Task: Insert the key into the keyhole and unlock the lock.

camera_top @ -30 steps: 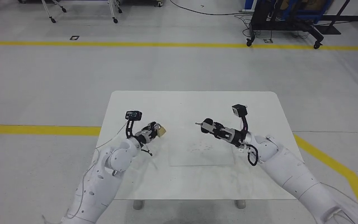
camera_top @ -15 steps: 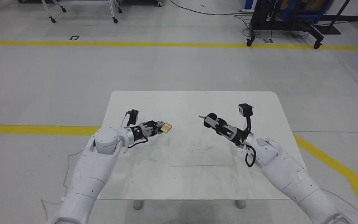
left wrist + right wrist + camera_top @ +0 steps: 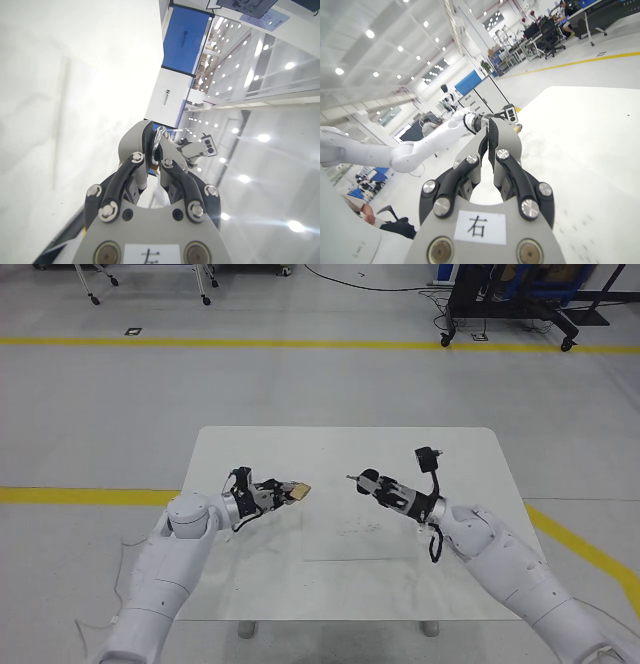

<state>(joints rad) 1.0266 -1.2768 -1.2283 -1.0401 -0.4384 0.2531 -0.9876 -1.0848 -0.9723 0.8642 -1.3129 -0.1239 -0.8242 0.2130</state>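
Key pinched in my right claw is pointing left at the lock my left claw is clamping, well apart

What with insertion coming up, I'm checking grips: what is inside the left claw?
The left claw is shut on a small brass padlock: its silver metal shackle sits between the fingers, the body pokes out ahead. Its keyhole is hidden.

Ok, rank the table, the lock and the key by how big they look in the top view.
1. table, by far the largest
2. lock
3. key, though only its tip is clear, so lock versus key is unsure
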